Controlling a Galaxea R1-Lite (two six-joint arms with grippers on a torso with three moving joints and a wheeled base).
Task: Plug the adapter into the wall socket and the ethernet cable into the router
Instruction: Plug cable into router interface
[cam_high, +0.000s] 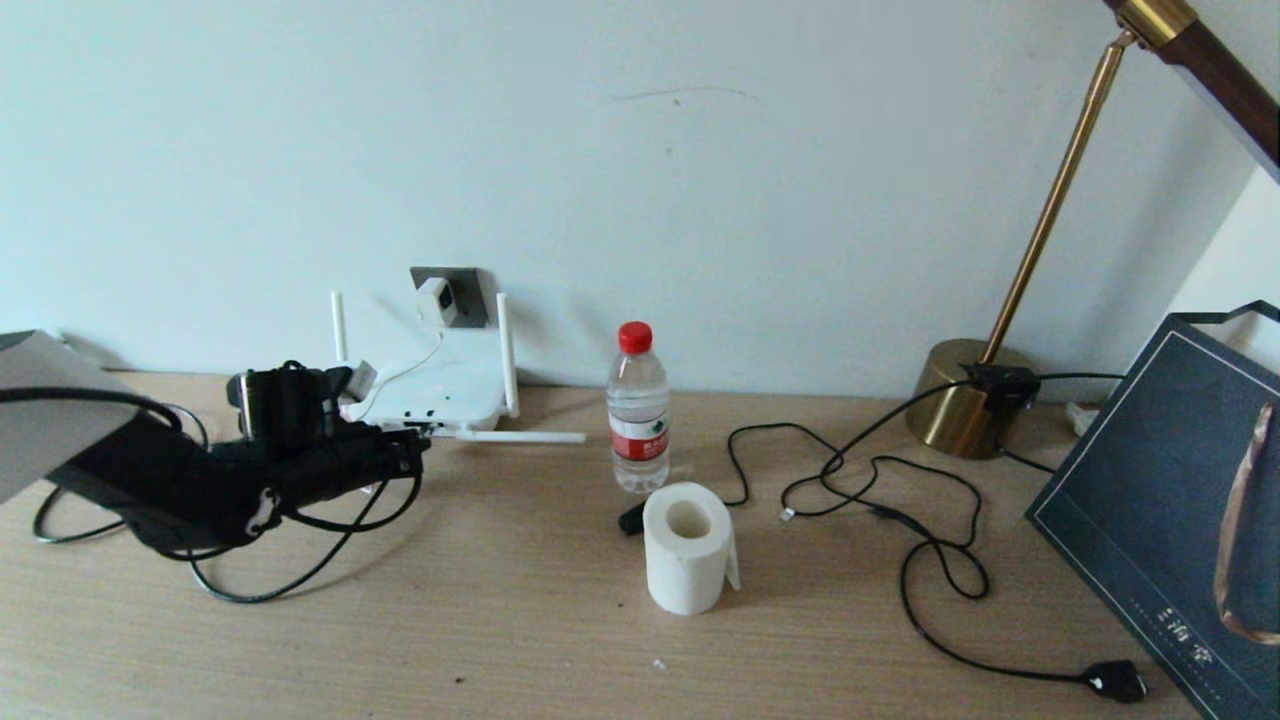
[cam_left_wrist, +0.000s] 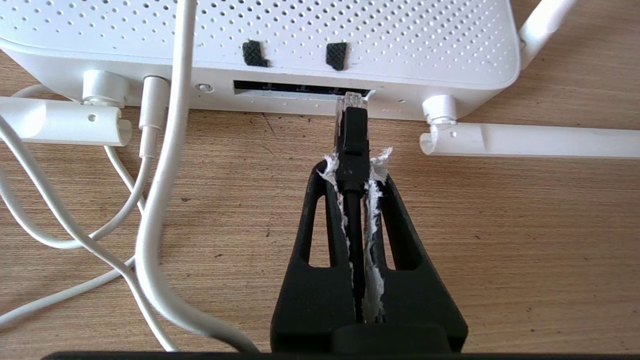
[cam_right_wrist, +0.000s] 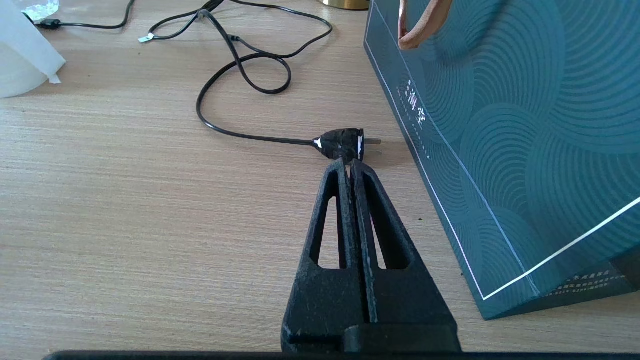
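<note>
The ethernet cable (cam_left_wrist: 353, 131) sits pinched in the left gripper (cam_left_wrist: 354, 167), its one clear tip at the router's (cam_left_wrist: 350, 40) port slot — two antennas lie flat on the desk (cam_left_wrist: 500, 240). One adapter (cam_high: 438, 300) is plugged into the wall socket (cam_high: 470, 290). The right gripper (cam_right_wrist: 350, 167) hangs empty — fingers pressed together.

White router (cam_left_wrist: 350, 40), dotted with vent holes; black ethernet cable (cam_left_wrist: 354, 150), clear tip. Dark grey wall socket (cam_high: 470, 285). Red-capped clear bottle (cam_high: 638, 410). Teal bag (cam_right_wrist: 525, 125), swirl pattern. Brass lamp (cam_high: 965, 400). Light woodgrain table (cam_high: 500, 620).
</note>
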